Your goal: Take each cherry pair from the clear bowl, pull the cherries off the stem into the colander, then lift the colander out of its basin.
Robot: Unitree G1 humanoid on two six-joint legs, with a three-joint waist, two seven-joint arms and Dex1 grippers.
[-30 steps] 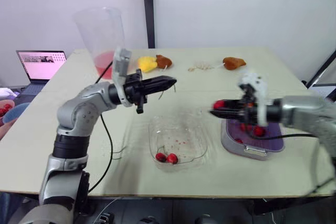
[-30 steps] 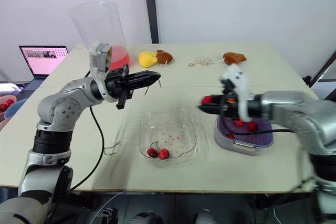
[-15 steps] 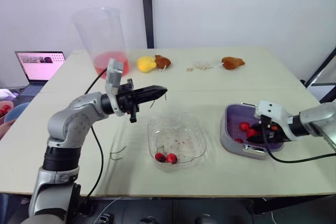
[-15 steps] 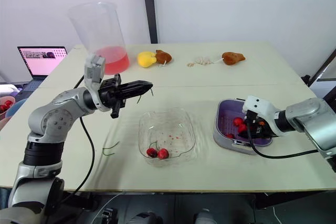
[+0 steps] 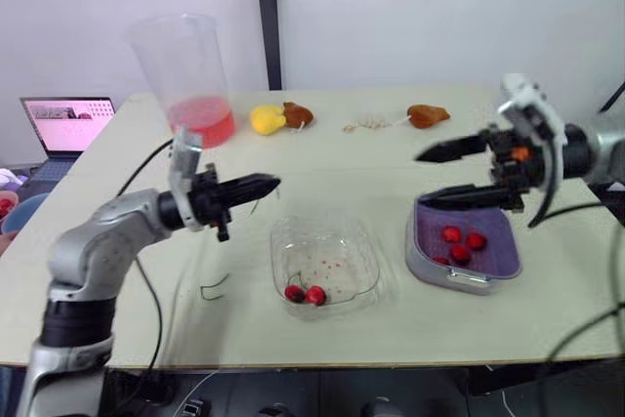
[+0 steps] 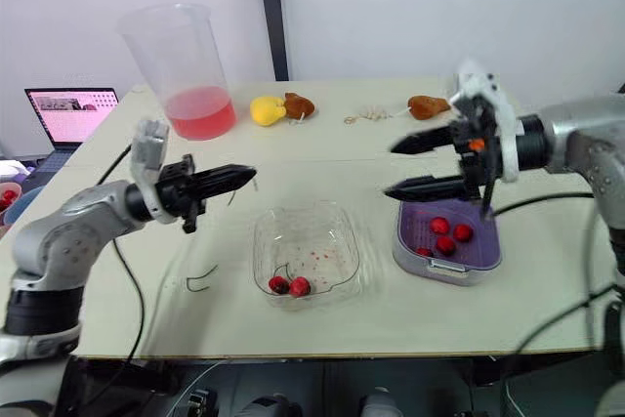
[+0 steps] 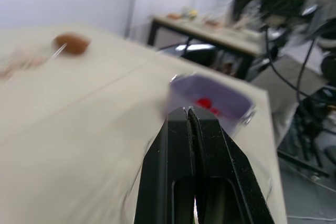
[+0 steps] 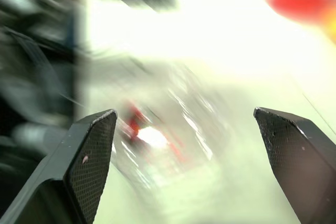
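Beige counter (image 5: pixel 391 148) carries the clear bowl (image 5: pixel 339 244), one cherry pair (image 5: pixel 305 293) inside. Right end effector (image 5: pixel 421 180) hangs spread wide above the colander (image 5: pixel 430 229), empty after dropping fruit; left end effector (image 5: pixel 271 182), pressed together, carries a stem away beside the bowl

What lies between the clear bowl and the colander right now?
Nothing: in the left eye view, only a bare strip of table separates the clear bowl from the colander.

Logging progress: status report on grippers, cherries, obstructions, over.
Left gripper shut, right gripper open above purple colander. Four red cherries in colander; one cherry pair left in clear plastic bowl. Nothing blocking the bowl.
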